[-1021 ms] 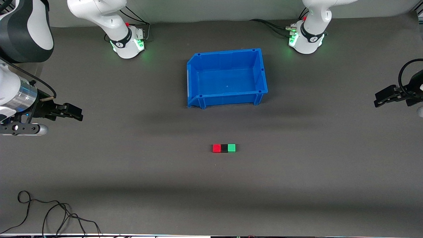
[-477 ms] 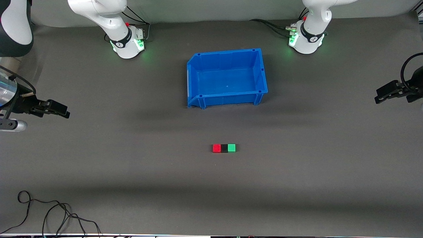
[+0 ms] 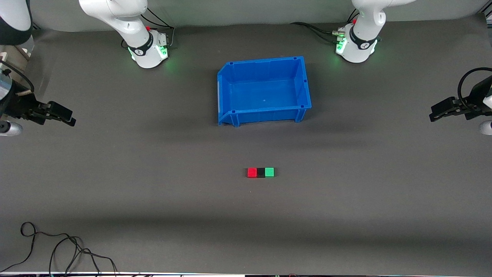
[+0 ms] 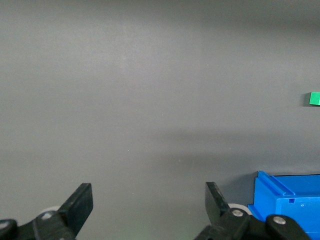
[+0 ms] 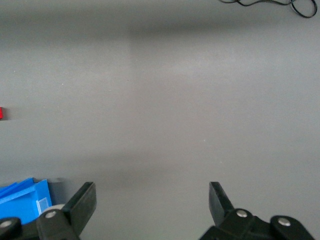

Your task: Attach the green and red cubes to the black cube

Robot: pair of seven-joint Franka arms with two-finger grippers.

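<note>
The red cube (image 3: pixel 251 172), black cube (image 3: pixel 261 172) and green cube (image 3: pixel 269 172) lie touching in one row on the grey mat, black in the middle, nearer the front camera than the blue bin. My left gripper (image 3: pixel 438 112) is open and empty over the mat at the left arm's end of the table. My right gripper (image 3: pixel 63 116) is open and empty over the mat at the right arm's end. The left wrist view shows the green cube (image 4: pixel 314 98) at its edge; the right wrist view shows a sliver of the red cube (image 5: pixel 1 113).
An empty blue bin (image 3: pixel 265 114) stands between the arm bases and the cubes; it also shows in the left wrist view (image 4: pixel 287 195) and the right wrist view (image 5: pixel 22 197). A black cable (image 3: pixel 57 250) lies at the front corner near the right arm's end.
My right gripper has drawn back toward the right arm's end of the table and away from the cubes. My left gripper has shifted slightly. The cubes have not moved.
</note>
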